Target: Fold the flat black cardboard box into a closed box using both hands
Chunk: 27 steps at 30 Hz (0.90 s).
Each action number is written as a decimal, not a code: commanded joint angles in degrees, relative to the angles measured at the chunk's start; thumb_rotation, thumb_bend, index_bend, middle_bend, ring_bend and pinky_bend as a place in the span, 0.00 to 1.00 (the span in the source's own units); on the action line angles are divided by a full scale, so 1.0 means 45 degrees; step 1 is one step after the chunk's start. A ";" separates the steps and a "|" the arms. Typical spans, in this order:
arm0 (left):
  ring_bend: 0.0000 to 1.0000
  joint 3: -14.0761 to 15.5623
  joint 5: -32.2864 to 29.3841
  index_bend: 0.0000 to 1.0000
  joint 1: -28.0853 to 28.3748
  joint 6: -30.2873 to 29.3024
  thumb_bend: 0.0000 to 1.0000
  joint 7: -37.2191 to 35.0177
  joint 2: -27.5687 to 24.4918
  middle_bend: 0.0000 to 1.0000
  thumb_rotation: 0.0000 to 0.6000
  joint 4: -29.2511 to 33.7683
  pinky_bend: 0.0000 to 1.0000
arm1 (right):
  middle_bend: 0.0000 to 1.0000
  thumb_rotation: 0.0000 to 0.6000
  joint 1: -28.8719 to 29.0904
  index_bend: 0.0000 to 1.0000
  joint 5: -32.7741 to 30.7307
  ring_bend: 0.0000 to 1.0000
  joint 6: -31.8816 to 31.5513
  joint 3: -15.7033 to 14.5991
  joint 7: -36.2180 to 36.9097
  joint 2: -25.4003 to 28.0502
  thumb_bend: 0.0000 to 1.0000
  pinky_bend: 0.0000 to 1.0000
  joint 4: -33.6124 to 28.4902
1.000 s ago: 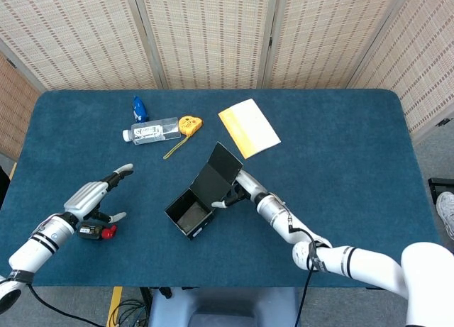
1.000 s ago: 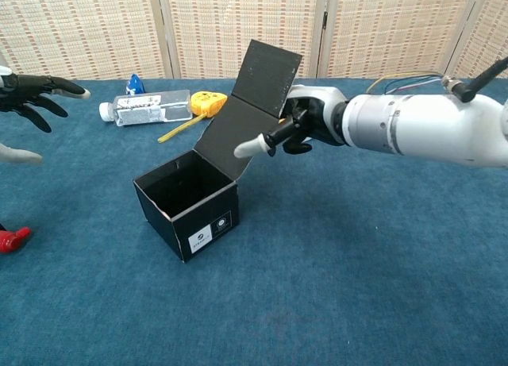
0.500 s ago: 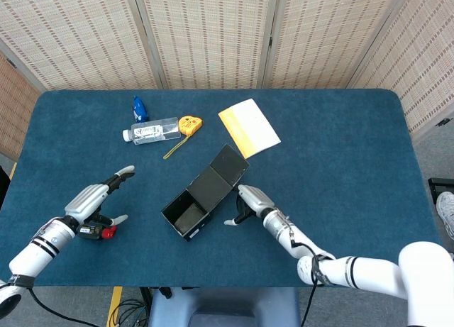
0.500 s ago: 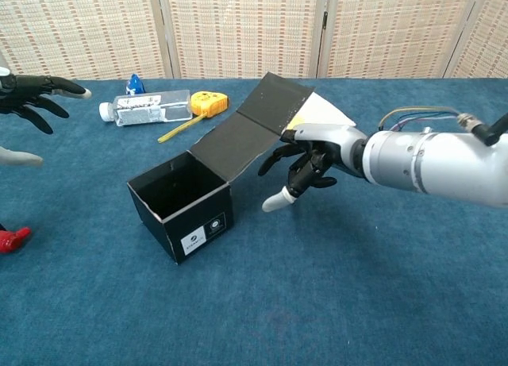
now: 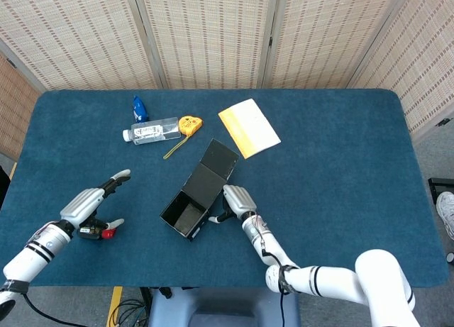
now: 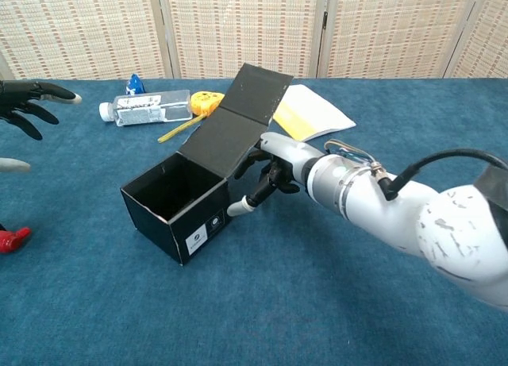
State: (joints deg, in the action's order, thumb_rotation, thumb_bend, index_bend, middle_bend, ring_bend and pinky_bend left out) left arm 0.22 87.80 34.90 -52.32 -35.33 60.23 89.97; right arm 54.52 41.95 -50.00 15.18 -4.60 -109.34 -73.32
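The black box stands near the front middle of the blue table, open at the top, its lid flap leaning up and back. Your right hand is under the flap beside the box wall, fingers spread, holding nothing. Your left hand hovers far left, open wide, above a small red-and-black object.

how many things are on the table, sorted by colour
black: 1, the box
yellow: 2, the tape measure and the booklet
clear with white cap: 1, the bottle
blue: 1, small object
red and black: 1, small object
total: 6
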 commanded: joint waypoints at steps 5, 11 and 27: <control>0.13 -0.0011 -0.0123 0.00 0.0183 0.0329 0.25 -0.0365 0.0162 0.00 1.00 -0.0257 0.21 | 0.31 1.00 0.0843 0.00 0.0162 0.63 0.0308 0.1243 -0.0076 -0.1427 0.00 0.94 0.2237; 0.13 0.0078 -0.0023 0.00 0.0206 0.0408 0.25 -0.0646 0.0124 0.00 1.00 -0.0321 0.21 | 0.32 1.00 0.1745 0.00 0.0097 0.63 0.0731 0.2228 -0.0220 -0.2358 0.00 0.94 0.4081; 0.34 0.0062 -0.0167 0.00 0.0374 0.0675 0.20 -0.2133 0.1431 0.00 1.00 -0.1466 0.38 | 0.32 1.00 -0.0674 0.00 -0.0672 0.63 -0.0293 0.2387 -0.1168 0.1902 0.00 0.94 -0.2182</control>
State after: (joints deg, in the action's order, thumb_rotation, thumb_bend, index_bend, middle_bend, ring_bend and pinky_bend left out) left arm 0.73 87.77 36.80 -49.03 -45.66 65.91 83.87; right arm 56.10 40.52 -49.35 26.87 -8.30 -108.08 -73.65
